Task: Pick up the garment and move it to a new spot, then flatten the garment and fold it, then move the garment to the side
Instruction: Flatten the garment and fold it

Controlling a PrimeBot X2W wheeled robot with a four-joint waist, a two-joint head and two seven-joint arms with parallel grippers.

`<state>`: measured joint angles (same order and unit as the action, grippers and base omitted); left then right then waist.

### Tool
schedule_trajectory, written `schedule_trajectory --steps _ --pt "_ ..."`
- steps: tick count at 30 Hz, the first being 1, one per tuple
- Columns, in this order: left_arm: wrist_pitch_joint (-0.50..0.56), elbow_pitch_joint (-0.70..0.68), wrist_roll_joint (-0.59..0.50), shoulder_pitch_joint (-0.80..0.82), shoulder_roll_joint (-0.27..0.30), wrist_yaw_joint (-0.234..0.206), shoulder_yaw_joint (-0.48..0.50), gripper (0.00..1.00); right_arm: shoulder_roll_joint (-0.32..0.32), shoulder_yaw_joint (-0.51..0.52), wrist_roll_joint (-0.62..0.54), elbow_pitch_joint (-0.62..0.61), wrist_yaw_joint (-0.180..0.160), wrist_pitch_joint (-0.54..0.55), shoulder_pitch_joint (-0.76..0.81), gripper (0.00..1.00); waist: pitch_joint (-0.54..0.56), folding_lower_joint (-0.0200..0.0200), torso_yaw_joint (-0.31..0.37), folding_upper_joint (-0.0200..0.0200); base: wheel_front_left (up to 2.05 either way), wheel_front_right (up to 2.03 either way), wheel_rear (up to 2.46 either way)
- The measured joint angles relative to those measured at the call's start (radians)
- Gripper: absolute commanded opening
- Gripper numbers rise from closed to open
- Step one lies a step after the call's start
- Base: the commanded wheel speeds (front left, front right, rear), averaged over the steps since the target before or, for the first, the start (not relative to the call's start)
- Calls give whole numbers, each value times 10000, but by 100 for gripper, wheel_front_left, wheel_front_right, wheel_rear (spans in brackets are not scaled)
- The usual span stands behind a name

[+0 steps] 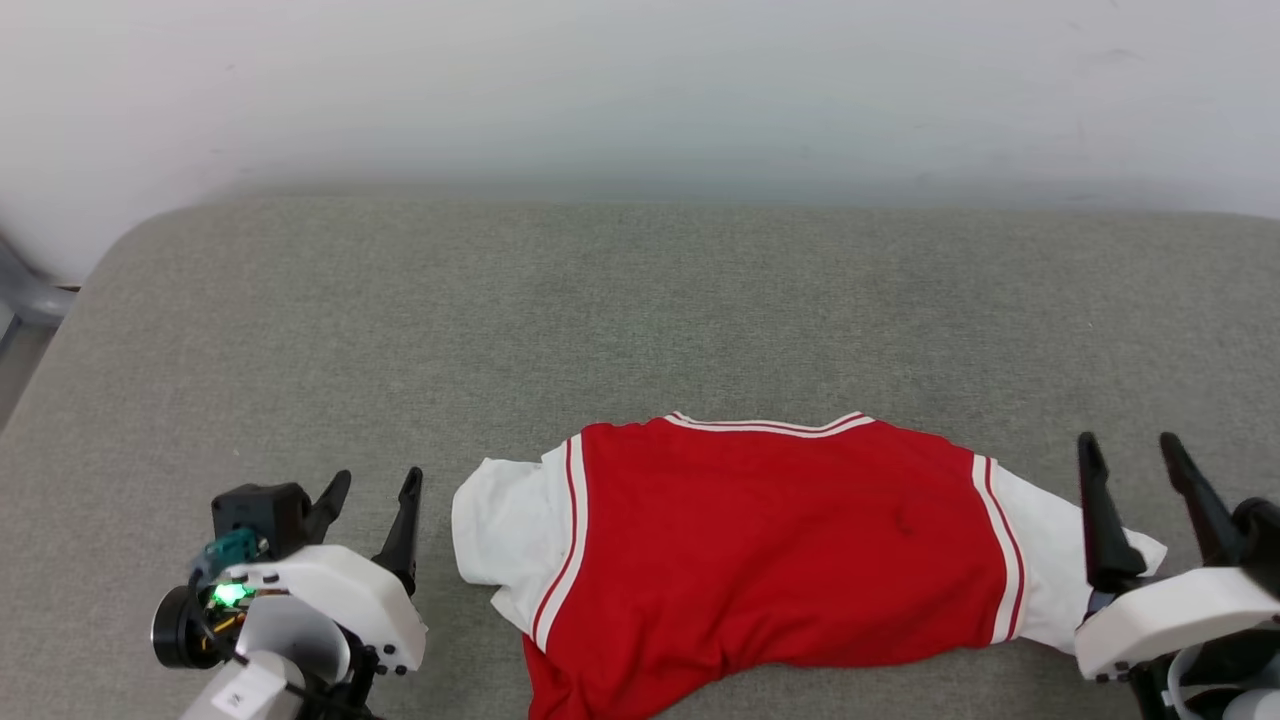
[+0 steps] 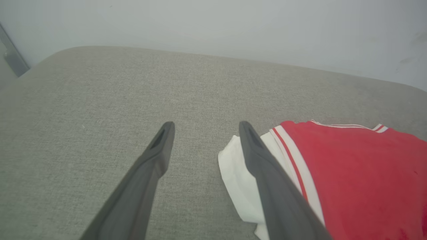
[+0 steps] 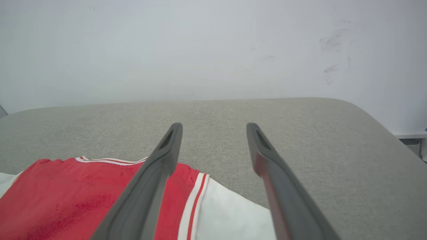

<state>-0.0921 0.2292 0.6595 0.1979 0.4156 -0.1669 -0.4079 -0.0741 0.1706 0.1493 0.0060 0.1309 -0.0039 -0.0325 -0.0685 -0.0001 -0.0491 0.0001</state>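
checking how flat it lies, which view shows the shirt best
The head view: the shirt shows nearly whole, both sleeves and the neckline, its lower edge cut off. Each wrist view gives one sleeve and part of the red body.

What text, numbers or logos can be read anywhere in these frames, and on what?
None readable.
The garment: the red side facing up shows no lettering or number.
The white label on the left arm: marks too small to read.
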Motion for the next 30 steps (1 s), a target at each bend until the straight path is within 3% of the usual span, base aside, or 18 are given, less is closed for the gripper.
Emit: schedule_trajectory --steps 8,9,11,20,23,24,30 --pt "3120 171 1028 882 554 775 -437 100 198 -708 58 -965 0 232 561 100 -135 0 360 0 0 0 0" --pt "4222 303 1386 1233 750 1057 -608 100 215 -884 121 -1139 2 313 558 100 -353 0 541 -1 0 0 0" --pt "5333 754 1526 1716 961 1338 -943 100 221 -972 362 -1172 0 313 523 100 -734 1 775 0 0 0 0" --pt "6729 1996 1628 2645 995 1967 -1507 100 224 -965 558 -1076 0 307 317 100 -1430 1 1181 0 0 0 0" --pt "7053 2153 1848 2809 963 2167 -1578 13 226 -895 644 -984 0 399 318 100 -1501 0 1241 0 0 0 0" --pt "7041 2180 1814 2828 938 2178 -1599 0 224 -859 646 -955 0 420 318 100 -1509 0 1235 0 0 0 0" --pt "5825 2380 1509 2713 535 2096 -1628 0 228 -385 1156 -594 0 968 311 100 -1381 0 1103 0 0 0 0"
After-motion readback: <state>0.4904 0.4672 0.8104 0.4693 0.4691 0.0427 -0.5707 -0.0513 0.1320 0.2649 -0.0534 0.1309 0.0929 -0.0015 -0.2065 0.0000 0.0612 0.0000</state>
